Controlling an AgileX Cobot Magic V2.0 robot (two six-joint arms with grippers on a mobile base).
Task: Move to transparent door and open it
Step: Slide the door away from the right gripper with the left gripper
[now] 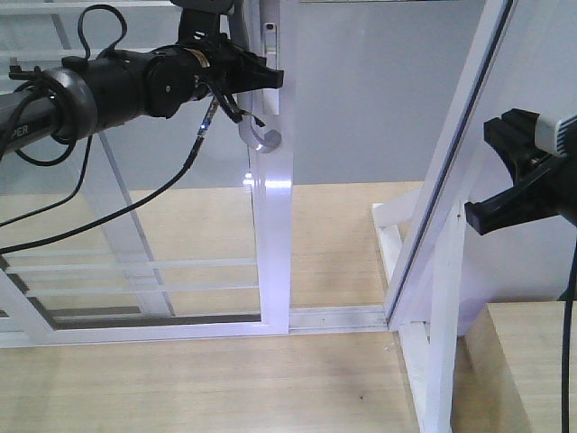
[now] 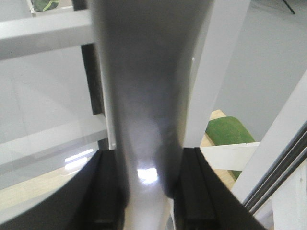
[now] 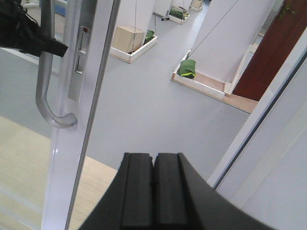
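Looking across the front view, I have the glass door (image 1: pixel 272 234) standing a little left of centre. Its handled edge sits clear of the white post (image 1: pixel 451 171) on the right, with grey floor showing in the gap between them. My left claw (image 1: pixel 261 77) is clenched on the grey handle (image 1: pixel 260 138). The left wrist view shows the bar running straight down between the two black fingers (image 2: pixel 103 191), which press it from either side. My right claw (image 3: pixel 153 187) hangs near the post, pressed together on nothing and touching neither post nor door. I judge the door to be heavy and rigid, a tall glazed panel riding in the floor track (image 1: pixel 334 316). It should slide rather than swing and resist at first, so a steady sideways pull along the track suits it better than a jerk. The glass is breakable and the glossy frame looks slippery, so the handle is the only sensible place to hold. I would hold the straight run above the hook, where the claw is now. By my count there is one handled door, one handle, one lock plate (image 3: pixel 79 62) beside it, one post, one track and two claws. The panes to the left overlap too much for me to count the thin white bars.
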